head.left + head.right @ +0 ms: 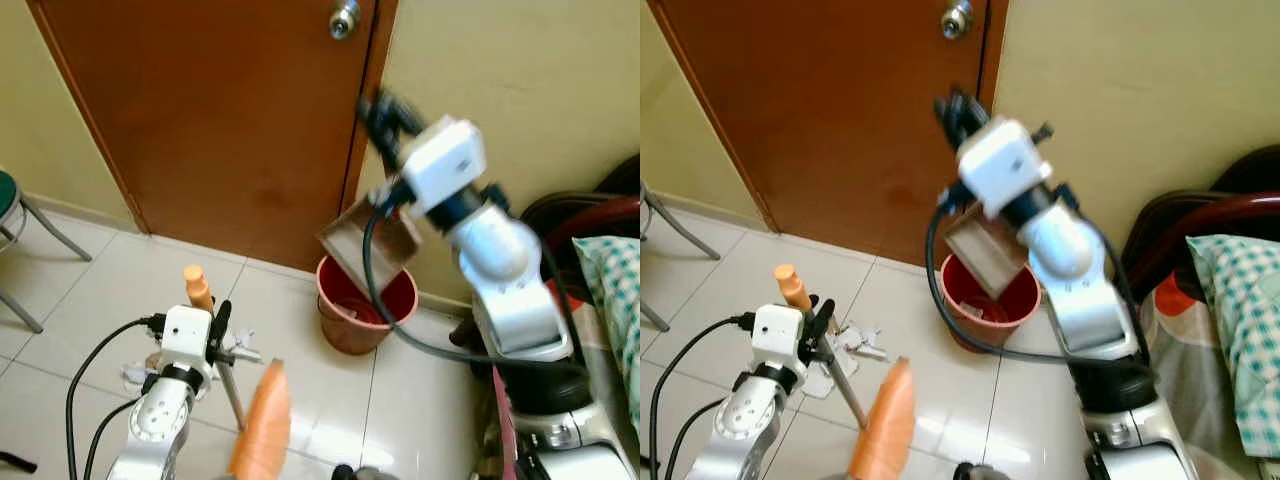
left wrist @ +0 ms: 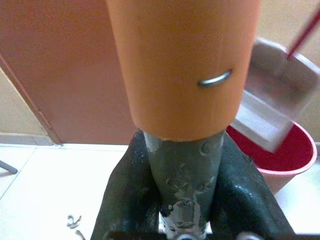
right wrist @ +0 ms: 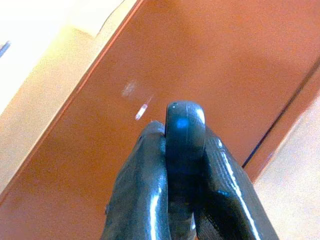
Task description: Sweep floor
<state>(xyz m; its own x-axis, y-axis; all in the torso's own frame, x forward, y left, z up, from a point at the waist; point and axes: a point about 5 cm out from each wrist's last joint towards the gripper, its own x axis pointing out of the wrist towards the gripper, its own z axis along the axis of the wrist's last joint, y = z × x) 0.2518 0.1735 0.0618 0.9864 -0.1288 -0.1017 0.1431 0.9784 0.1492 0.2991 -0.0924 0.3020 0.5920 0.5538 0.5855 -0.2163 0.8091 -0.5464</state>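
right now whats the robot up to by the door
It is in the middle of sweeping up. The right gripper is shut on the dark handle of a dustpan, holding it tilted over a red bucket that stands near the brown door. The left gripper is shut on the broom handle with its orange grip. A few scraps of litter lie on the tiles beside the broom.

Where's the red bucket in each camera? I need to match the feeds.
Left eye view: red bucket lower centre, on the floor by the door, under the dustpan.
Right eye view: bucket centre, same spot.
Left wrist view: bucket beyond the broom handle in the left tool.
Right wrist view: right tool faces the door, away from the bucket.
Shared landmark: the door.
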